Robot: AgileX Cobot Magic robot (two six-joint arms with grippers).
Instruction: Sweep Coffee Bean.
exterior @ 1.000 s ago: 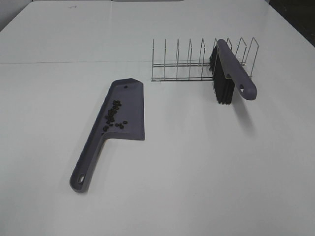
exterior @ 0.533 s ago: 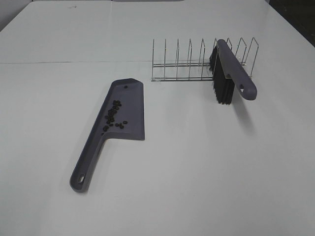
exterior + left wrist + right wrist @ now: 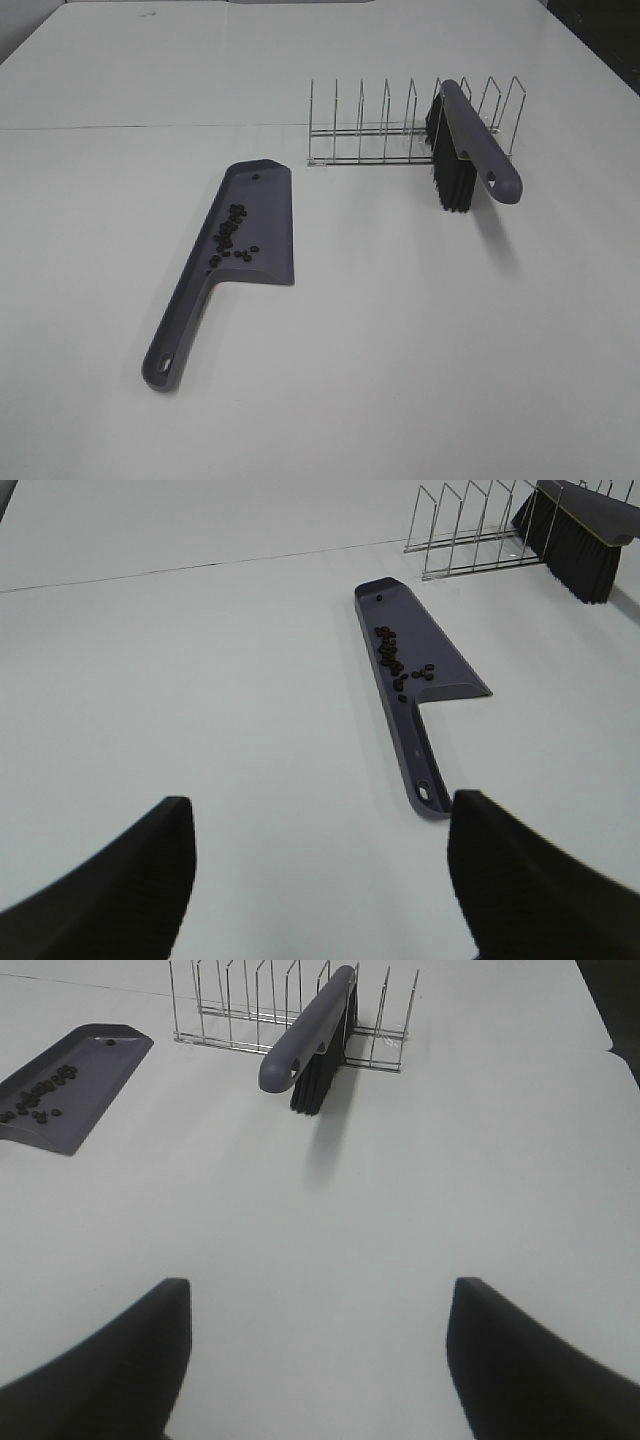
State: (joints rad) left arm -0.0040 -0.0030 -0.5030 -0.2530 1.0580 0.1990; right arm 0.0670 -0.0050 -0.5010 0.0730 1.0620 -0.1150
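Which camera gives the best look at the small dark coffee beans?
The left wrist view: the small dark coffee beans sit central and separable. The exterior high view shows them about as large; the right wrist view catches them at its edge.

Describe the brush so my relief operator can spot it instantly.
Find the wire rack standing at the far side of the white table. The brush leans in its right-hand slots, black bristles hanging toward the table. Unlike the flat dustpan holding the coffee beans, it sits propped up.
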